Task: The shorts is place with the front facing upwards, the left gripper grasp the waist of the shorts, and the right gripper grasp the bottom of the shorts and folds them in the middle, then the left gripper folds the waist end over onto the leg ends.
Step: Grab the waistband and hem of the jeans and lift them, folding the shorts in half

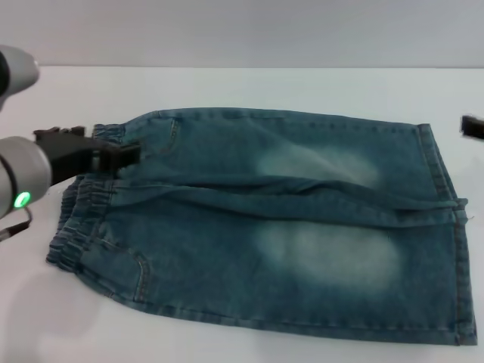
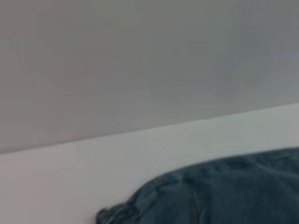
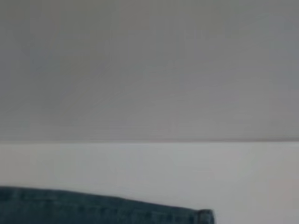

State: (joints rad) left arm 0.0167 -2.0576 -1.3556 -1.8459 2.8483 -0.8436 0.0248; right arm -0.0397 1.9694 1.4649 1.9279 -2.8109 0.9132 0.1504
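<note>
The blue-green denim shorts (image 1: 302,227) lie flat on the white table (image 1: 265,87), front up, with pale faded thigh patches. The gathered waist (image 1: 79,223) points to the left and the straight leg ends (image 1: 448,227) to the right. My left gripper (image 1: 127,155), on the green-lit arm, is at the far corner of the waistband, high over the cloth. Only a black tip of my right gripper (image 1: 473,126) shows at the right edge, beyond the far leg hem. The left wrist view shows the shorts (image 2: 224,191) with a puckered waist corner (image 2: 117,215). The right wrist view shows a hem strip of the shorts (image 3: 93,210).
A fold ridge (image 1: 302,189) runs along the middle of the shorts between the two legs. Bare white table surrounds the garment, with a pale wall (image 1: 242,30) behind the far edge.
</note>
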